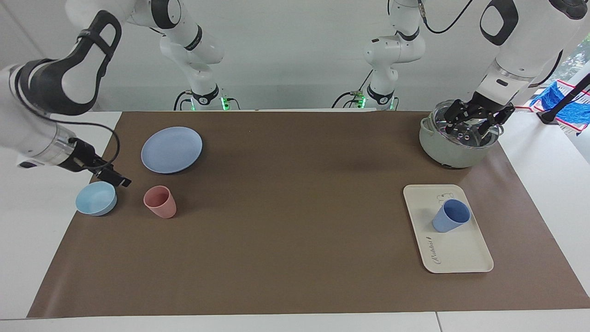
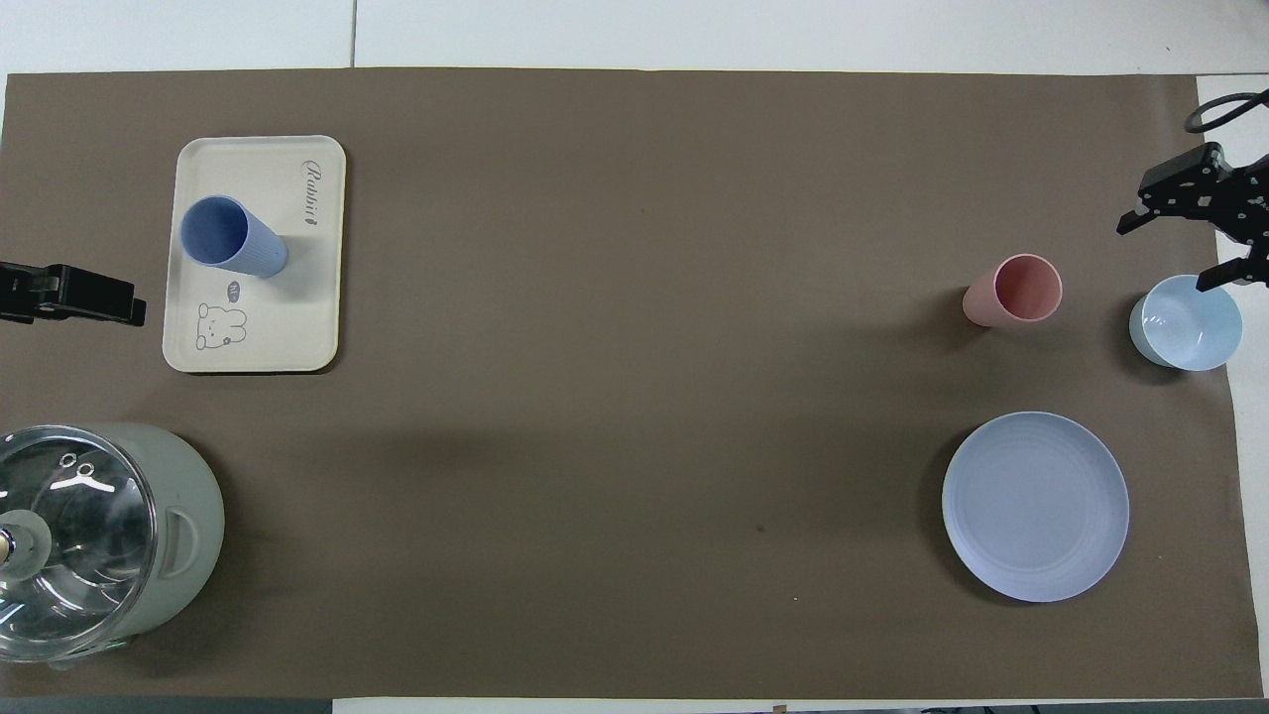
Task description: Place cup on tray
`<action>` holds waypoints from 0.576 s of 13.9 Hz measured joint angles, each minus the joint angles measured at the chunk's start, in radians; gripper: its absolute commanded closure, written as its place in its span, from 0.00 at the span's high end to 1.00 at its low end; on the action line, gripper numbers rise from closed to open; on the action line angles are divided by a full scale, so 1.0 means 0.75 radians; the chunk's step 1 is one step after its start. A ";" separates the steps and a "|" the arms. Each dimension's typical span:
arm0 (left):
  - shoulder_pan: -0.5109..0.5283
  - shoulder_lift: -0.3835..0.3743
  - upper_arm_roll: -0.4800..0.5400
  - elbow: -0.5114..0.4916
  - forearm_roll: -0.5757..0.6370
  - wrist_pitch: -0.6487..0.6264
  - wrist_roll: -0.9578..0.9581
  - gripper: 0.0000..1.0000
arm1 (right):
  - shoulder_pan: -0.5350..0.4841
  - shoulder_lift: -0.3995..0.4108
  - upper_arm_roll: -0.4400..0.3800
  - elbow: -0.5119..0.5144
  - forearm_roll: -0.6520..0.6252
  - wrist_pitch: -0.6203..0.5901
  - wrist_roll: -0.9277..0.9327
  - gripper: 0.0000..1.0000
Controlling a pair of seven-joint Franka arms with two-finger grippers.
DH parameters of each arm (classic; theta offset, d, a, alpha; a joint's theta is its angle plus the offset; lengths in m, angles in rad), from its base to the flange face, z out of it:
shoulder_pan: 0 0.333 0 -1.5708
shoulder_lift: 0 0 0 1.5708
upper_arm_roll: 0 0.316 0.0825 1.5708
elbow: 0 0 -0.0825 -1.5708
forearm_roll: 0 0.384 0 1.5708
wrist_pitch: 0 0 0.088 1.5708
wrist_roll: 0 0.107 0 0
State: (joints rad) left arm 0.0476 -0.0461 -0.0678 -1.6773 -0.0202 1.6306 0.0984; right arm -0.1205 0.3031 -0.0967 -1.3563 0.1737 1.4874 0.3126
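The periwinkle-blue cup (image 1: 451,216) stands upright on the cream-white tray (image 1: 454,253), at the end of the tray nearer to the robots, by the bear drawing. It also shows on the tray (image 2: 268,342) in the overhead view (image 2: 230,236). My left gripper (image 1: 464,130) is open and empty, up near the tray, apart from the cup. My right gripper (image 1: 113,177) is open and empty, high up near the light-blue bowl at the right arm's end of the table; it also shows in the overhead view (image 2: 1167,253).
A grey-green pot with a glass lid (image 1: 454,138) stands nearer to the robots than the tray. A light-blue bowl (image 1: 96,198), a pink cup (image 1: 160,201) and a round blue plate (image 1: 171,150) sit at the right arm's end.
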 measured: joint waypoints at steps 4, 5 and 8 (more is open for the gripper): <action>0.000 0.000 0.000 0.000 0.001 -0.001 0.000 1.00 | -0.003 -0.125 -0.008 -0.012 -0.075 -0.013 -0.493 1.00; 0.000 0.000 0.000 0.000 0.001 -0.001 0.000 1.00 | -0.007 -0.147 -0.009 -0.018 -0.085 -0.032 -0.557 1.00; 0.000 0.000 0.000 0.000 0.000 -0.001 0.000 1.00 | 0.010 -0.246 -0.008 -0.087 -0.124 -0.062 -0.615 1.00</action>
State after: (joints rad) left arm 0.0474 -0.0461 -0.0679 -1.6774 -0.0204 1.6298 0.0984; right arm -0.1132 0.1190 -0.1027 -1.4213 0.0810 1.4408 -0.1487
